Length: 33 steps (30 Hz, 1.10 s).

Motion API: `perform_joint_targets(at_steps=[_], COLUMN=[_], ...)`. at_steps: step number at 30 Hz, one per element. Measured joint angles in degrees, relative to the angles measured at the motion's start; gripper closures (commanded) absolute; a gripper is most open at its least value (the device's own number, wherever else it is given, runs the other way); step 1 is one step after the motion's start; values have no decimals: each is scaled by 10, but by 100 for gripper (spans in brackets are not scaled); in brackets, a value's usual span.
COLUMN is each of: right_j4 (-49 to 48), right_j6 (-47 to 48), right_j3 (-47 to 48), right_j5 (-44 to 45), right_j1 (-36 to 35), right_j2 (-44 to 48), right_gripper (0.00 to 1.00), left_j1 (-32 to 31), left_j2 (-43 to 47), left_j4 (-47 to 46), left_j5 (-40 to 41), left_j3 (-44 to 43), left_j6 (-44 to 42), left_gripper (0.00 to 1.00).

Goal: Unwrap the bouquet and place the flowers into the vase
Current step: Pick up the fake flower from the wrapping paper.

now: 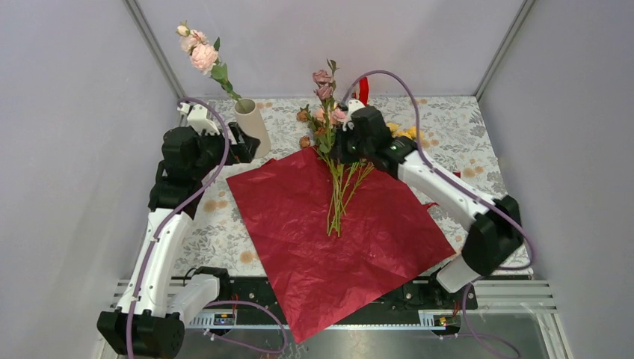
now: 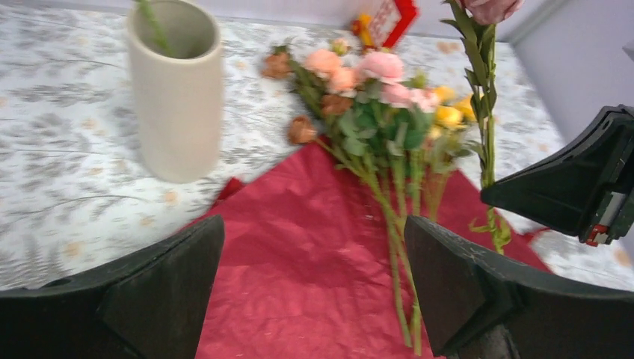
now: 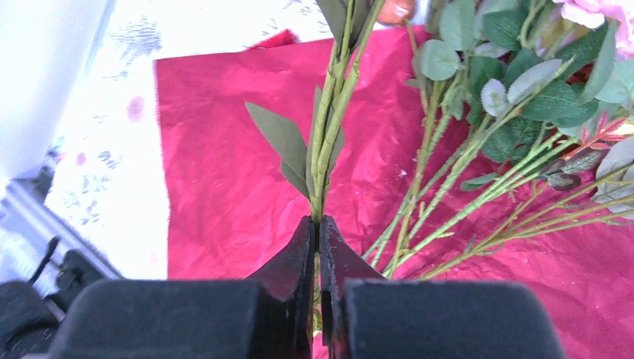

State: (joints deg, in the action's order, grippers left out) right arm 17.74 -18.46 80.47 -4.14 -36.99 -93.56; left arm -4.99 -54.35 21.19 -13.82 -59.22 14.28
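Note:
The dark red wrapping paper (image 1: 336, 232) lies spread flat on the table. Loose flowers (image 1: 340, 191) lie on it, blooms toward the back (image 2: 374, 97). My right gripper (image 3: 318, 228) is shut on one green stem (image 3: 329, 127) and holds it upright above the pile, its pink blooms (image 1: 323, 81) on top. The cream vase (image 1: 252, 123) stands at the back left with one pink flower (image 1: 202, 54) in it. Beside the vase, my left gripper (image 2: 314, 277) hangs open over the paper's corner, with nothing between its fingers.
A small red and yellow object (image 1: 364, 90) stands at the back behind the blooms. The printed tablecloth (image 1: 217, 224) shows around the paper. Grey walls close in the table on three sides. The right arm (image 1: 448, 191) reaches across the paper's right side.

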Motion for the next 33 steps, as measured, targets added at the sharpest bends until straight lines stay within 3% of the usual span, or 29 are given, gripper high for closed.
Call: perform_joint_targets(at_steps=[5,10,20,26,33], right_j4=[-45,-132,-235,-236,-233], right_j6=[2,-23,-75,-80,-80], right_j3=[-76,-127,-157,-157,-156], right_j5=[-65,-158,-313,-355,-367], right_j1=[-5,-20,-34,-40,-42], right_j2=[125,217,250,250,252], right_gripper=[100,100,100,100,100], left_j1=[-24,-125,-156,-177,-195], left_j2=[11,19,11,-18,-40], left_j4=[-67,-147,-423,-488,-495], left_j5=[-87,-144,-269,-308,-322], left_j3=[36,67,101,97,94], left_j6=[99,203,411,455,469], left_gripper=[2,1,3,31,49])
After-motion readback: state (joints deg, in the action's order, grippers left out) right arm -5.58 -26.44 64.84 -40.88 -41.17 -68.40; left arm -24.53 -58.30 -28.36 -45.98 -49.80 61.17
